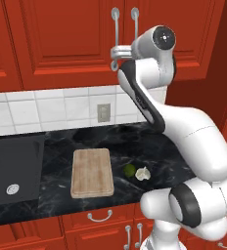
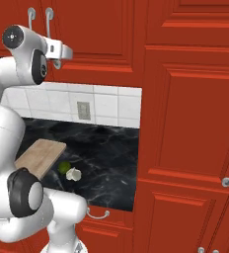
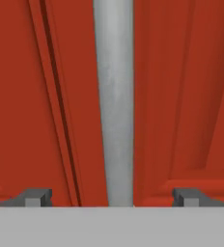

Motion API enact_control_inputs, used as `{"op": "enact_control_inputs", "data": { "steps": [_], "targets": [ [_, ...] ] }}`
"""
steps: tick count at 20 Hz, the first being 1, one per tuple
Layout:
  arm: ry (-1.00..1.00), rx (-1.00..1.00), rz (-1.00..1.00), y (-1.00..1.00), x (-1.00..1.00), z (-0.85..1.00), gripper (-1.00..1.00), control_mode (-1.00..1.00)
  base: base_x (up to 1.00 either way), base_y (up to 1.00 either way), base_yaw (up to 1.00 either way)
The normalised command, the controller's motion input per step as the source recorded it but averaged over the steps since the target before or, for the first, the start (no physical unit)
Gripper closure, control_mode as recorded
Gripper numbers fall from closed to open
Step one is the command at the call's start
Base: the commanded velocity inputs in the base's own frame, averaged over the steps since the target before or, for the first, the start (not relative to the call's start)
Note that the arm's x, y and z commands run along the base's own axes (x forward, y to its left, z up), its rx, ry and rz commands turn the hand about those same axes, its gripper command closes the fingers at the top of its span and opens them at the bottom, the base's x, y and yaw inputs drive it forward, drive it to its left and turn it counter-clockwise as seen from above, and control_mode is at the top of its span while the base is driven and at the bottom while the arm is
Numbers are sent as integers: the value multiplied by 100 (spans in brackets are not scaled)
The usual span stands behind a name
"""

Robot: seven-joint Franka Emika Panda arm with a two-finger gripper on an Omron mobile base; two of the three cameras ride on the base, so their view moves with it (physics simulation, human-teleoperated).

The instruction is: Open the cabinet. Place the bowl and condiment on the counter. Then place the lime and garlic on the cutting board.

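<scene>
The red wall cabinet (image 1: pixel 66 39) has both doors shut. My gripper (image 1: pixel 116 52) is up at the lower end of its long silver handles (image 1: pixel 115 27). In the hand view one handle (image 3: pixel 114 96) runs straight between my spread fingertips (image 3: pixel 34 197), so the gripper (image 3: pixel 111 198) is open around it without touching. From the right, the gripper (image 2: pixel 62 52) sits level with the lower end of the handles (image 2: pixel 48 20). The lime (image 1: pixel 129 170) and garlic (image 1: pixel 143 173) lie side by side on the black counter (image 1: pixel 61 141), right of the bare cutting board (image 1: pixel 91 172). The bowl and condiment are hidden.
A dark sink basin (image 1: pixel 12 166) is set into the counter at the left. A tall red cabinet (image 2: pixel 190 108) closes the counter off on the right. White tiles with an outlet (image 1: pixel 103 112) back the worktop, and low red cabinets (image 1: pixel 100 217) sit below it.
</scene>
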Motion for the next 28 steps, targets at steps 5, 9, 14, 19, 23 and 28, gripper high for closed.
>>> {"op": "enact_control_inputs", "data": {
  "steps": [5,9,14,19,23,28],
  "targets": [
    [-3,0,0,0,55,-4,-100,-100,0,0,0],
    [0,0,0,-1,43,0,-100,-100,0,0,0],
    [0,0,0,-5,8,0,100,-100,0,0,0],
    [0,1,-1,-29,-12,2,100,-100,0,0,0],
    [-4,0,0,-63,-79,6,100,-100,0,0,0],
    [-7,0,0,-68,-100,0,100,-100,0,0,0]
  ]
}}
